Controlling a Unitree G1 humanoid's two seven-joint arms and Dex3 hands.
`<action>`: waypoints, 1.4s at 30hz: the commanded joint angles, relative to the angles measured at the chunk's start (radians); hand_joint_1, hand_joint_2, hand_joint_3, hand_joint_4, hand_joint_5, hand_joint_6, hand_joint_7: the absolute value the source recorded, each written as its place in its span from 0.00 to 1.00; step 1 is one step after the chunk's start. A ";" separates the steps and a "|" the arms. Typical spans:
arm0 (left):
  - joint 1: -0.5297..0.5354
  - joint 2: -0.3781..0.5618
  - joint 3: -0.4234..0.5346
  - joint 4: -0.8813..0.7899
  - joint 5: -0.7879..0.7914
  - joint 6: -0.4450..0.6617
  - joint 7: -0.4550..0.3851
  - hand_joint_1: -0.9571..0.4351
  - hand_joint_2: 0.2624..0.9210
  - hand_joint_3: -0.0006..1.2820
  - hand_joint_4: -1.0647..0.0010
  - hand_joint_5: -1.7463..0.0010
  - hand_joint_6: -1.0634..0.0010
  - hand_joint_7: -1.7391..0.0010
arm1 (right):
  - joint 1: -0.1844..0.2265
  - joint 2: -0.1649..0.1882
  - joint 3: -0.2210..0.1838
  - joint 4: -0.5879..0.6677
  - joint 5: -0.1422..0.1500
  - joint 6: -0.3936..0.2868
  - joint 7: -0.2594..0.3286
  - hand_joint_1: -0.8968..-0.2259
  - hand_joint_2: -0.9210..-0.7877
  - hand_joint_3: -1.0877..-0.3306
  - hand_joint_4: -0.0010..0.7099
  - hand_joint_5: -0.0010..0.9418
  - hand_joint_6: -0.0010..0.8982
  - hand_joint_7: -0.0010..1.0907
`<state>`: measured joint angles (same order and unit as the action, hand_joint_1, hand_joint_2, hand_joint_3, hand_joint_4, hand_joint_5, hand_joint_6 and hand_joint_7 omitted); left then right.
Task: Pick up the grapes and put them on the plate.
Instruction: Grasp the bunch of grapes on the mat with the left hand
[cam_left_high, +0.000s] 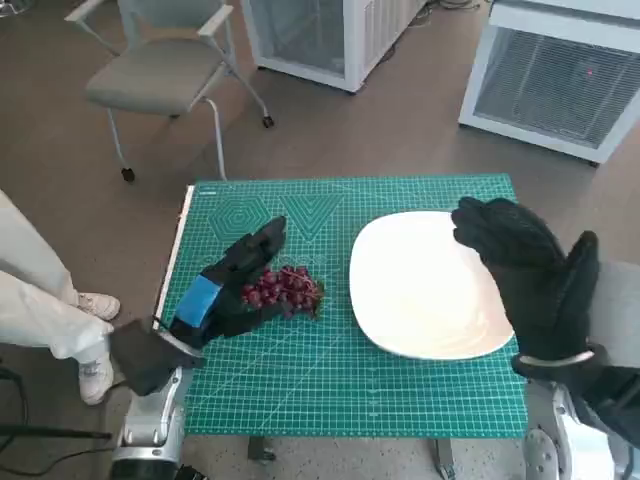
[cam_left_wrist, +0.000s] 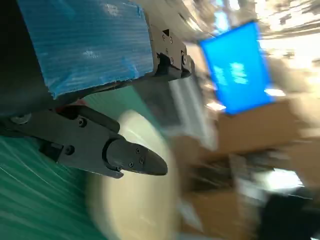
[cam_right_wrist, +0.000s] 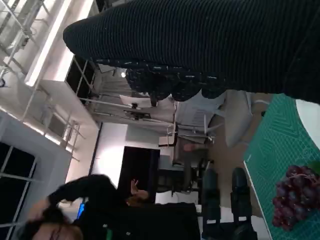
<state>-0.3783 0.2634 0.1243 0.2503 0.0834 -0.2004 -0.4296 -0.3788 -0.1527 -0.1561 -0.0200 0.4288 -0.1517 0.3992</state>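
A bunch of dark red grapes (cam_left_high: 285, 289) lies on the green cutting mat (cam_left_high: 330, 390), left of the white plate (cam_left_high: 425, 285). My left hand (cam_left_high: 228, 285) hovers above the mat right beside the grapes on their left, its fingers (cam_left_high: 262, 243) stretched past them and holding nothing. My right hand (cam_left_high: 530, 270) hovers over the plate's right edge, fingers apart and empty. The right wrist view shows the grapes (cam_right_wrist: 295, 196) on the mat beyond the glove (cam_right_wrist: 210, 45). In the blurred left wrist view, a black finger (cam_left_wrist: 107, 150) points toward the plate (cam_left_wrist: 135, 200).
The mat covers a small table. A grey chair (cam_left_high: 165, 70) stands on the floor behind it at the left, white cabinets (cam_left_high: 560, 75) at the back right. A person's legs and shoes (cam_left_high: 60, 320) are at the table's left. A person (cam_right_wrist: 90, 210) shows in the right wrist view.
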 joint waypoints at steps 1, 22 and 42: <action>0.062 0.130 -0.119 -0.423 0.503 0.326 0.052 0.43 0.77 0.00 0.99 1.00 0.85 1.00 | 0.017 -0.003 -0.004 0.016 -0.003 0.011 0.005 0.76 0.00 0.64 0.60 0.75 0.21 0.88; 0.026 0.106 -0.256 -0.565 0.650 0.670 -0.064 0.44 0.72 0.00 0.98 1.00 0.81 0.99 | 0.024 -0.004 -0.007 0.028 -0.003 -0.008 0.012 0.77 0.00 0.63 0.59 0.76 0.21 0.89; -0.251 0.044 -0.465 -0.051 0.724 0.746 0.038 0.50 0.72 0.00 0.94 1.00 0.76 0.99 | 0.022 -0.004 -0.017 0.046 -0.004 -0.023 0.023 0.77 0.00 0.61 0.58 0.76 0.20 0.89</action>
<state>-0.5730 0.3177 -0.3108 0.1114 0.7937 0.5462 -0.4096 -0.3743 -0.1544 -0.1717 0.0088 0.4287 -0.1789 0.4171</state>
